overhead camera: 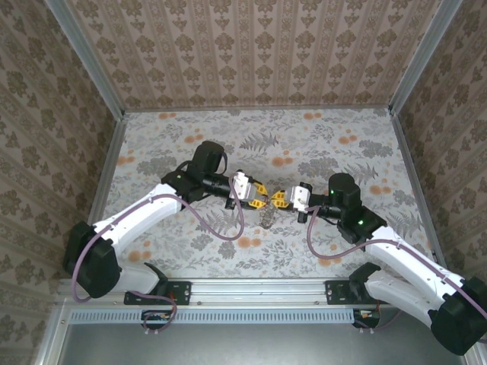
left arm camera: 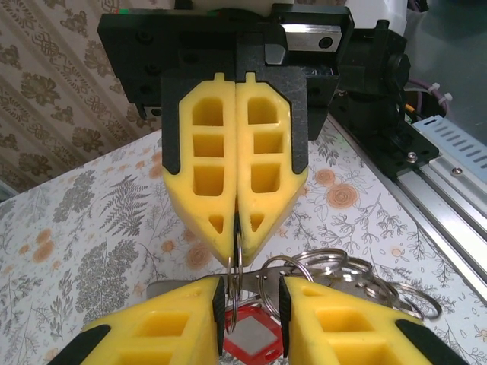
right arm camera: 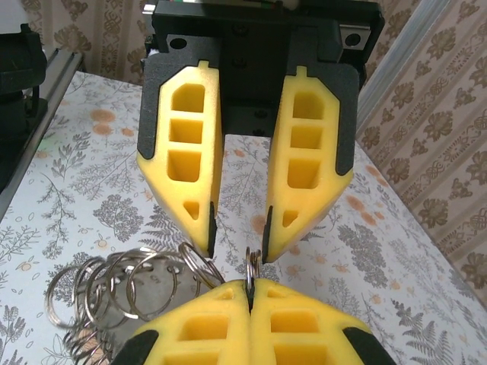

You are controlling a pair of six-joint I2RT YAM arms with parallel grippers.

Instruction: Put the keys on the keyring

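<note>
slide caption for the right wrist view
Shut right gripper pinches a thin metal ring opposite the open left gripper, split rings bunched alongside

The left end effector [left arm camera: 253, 304] enters from the bottom edge, its yellow fingers [left arm camera: 152, 334] standing apart. In the gap lies a red key head [left arm camera: 255, 336] with a pale window. At upper centre the right end effector [left arm camera: 237, 228] points down, its yellow pads pressed together on the keyring [left arm camera: 233, 266], a thin metal loop seen edge-on that drops just beside the lower-left finger. A bunch of silver split rings [left arm camera: 342, 274] rests at lower right on the floral bench [left arm camera: 114, 228].
</note>
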